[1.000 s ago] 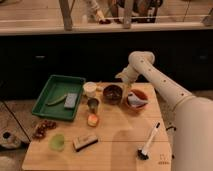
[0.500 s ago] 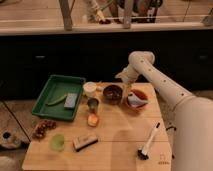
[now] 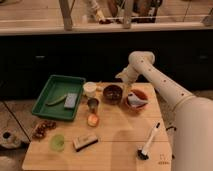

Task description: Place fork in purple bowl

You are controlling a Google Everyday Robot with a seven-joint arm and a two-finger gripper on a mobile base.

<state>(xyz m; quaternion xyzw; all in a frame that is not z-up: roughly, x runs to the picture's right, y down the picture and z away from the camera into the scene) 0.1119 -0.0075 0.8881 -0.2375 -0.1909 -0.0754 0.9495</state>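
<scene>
A white robot arm (image 3: 165, 82) reaches in from the right side of the view over a light wooden surface (image 3: 117, 135) set in front of a dark counter. The arm bends at an elbow near the top and points downward, ending in the gripper (image 3: 131, 95), which hangs at the back right of the surface, behind a dark brown bowl (image 3: 112, 93) and a red-rimmed bowl (image 3: 136, 99). The gripper hovers well above the surface, higher than the bowls. How far apart its fingers are cannot be told, nor whether they have hold of anything.

Inside the red-rimmed bowl lies something pale and whitish (image 3: 134, 101); whether this is the fork cannot be told. No bowl in view can be told for certain as purple; the dark brown bowl is the darkest one.

At the left of the surface stands a green tray (image 3: 42, 101) holding a pale green strip (image 3: 56, 100) and a small grey-blue block (image 3: 71, 100). Near the tray's right edge are a white cup (image 3: 90, 88) and, just in front of it, a small dark metal cup (image 3: 92, 104). In front of that lies an orange object (image 3: 92, 120). Toward the front left are a brown cluster (image 3: 43, 130), a light green cup (image 3: 57, 143) and a dark block with a pale top (image 3: 85, 142). At the front right lies a long white-handled brush with black bristles (image 3: 149, 141), well apart from the bowls.
</scene>
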